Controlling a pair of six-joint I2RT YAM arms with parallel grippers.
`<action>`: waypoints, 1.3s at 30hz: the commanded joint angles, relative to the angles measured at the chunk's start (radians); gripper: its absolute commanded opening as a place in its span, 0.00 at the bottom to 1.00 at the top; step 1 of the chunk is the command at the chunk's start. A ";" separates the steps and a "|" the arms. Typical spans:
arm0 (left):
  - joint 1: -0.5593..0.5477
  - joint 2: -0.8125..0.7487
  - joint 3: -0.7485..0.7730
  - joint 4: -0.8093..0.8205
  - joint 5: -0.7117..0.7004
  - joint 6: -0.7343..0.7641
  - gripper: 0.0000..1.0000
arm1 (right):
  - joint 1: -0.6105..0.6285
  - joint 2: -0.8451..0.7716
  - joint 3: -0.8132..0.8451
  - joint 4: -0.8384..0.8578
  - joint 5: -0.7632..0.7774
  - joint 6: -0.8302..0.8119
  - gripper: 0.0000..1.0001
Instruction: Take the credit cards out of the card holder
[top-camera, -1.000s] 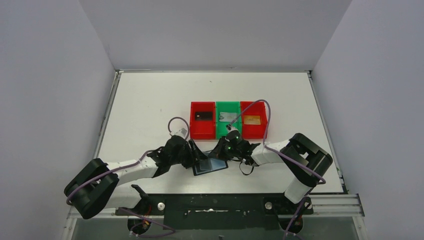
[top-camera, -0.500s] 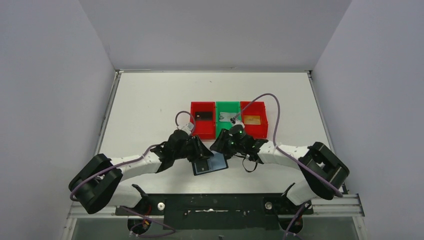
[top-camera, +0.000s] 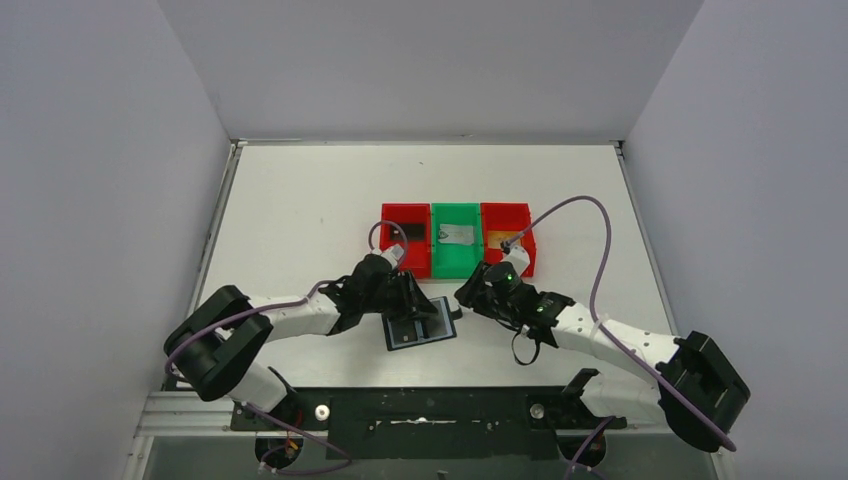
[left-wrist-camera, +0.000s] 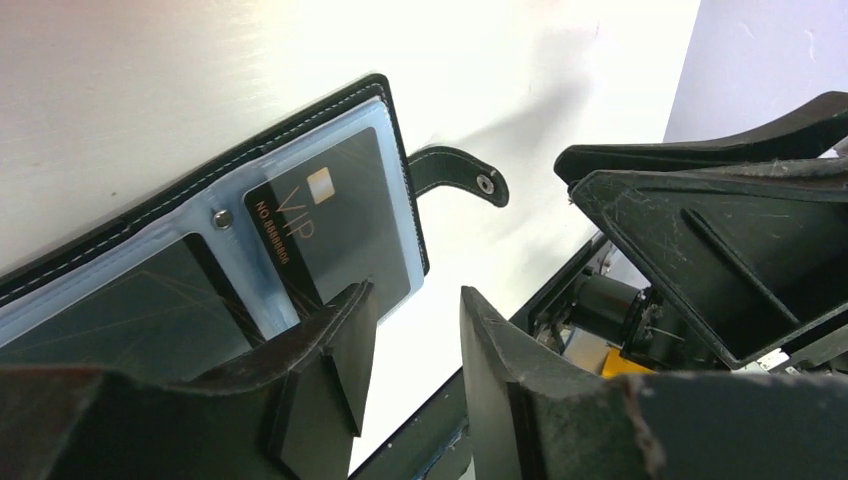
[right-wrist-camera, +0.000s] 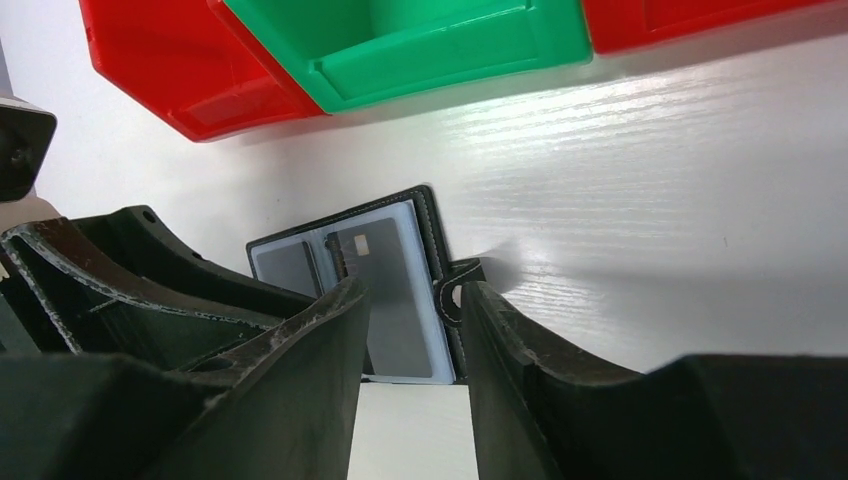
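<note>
The card holder (top-camera: 420, 329) lies open on the white table, its blue-grey pockets facing up. A black credit card (left-wrist-camera: 335, 225) marked VIP sits in its right pocket (right-wrist-camera: 385, 290), and a second dark card (left-wrist-camera: 130, 300) is in the left one. My left gripper (top-camera: 412, 306) hovers at the holder's far edge. It is open (left-wrist-camera: 415, 335), one finger (left-wrist-camera: 325, 370) over the VIP card and only table in the gap. My right gripper (top-camera: 470, 295) is just right of the holder, open (right-wrist-camera: 412, 325) and holding nothing.
Three bins stand in a row behind the holder: red (top-camera: 392, 262), green (top-camera: 455, 266) and red (top-camera: 522, 214). A card lies in each: black (top-camera: 413, 233), grey (top-camera: 458, 236) and gold (top-camera: 500, 239). The holder's snap strap (left-wrist-camera: 460, 175) sticks out toward the right gripper.
My right gripper has gone from shut to open and pulled back to the right of the holder. The left gripper has narrowed a little and shifted right along the holder's far edge.
</note>
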 joint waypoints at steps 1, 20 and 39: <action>-0.001 -0.073 0.035 -0.054 -0.055 0.044 0.37 | -0.004 0.007 0.023 0.059 0.001 -0.036 0.39; 0.005 -0.154 0.020 -0.182 -0.163 0.033 0.41 | 0.102 0.231 0.142 0.138 -0.116 -0.114 0.22; -0.003 -0.051 0.045 -0.117 -0.096 0.042 0.46 | 0.090 0.320 0.123 -0.002 -0.059 -0.055 0.24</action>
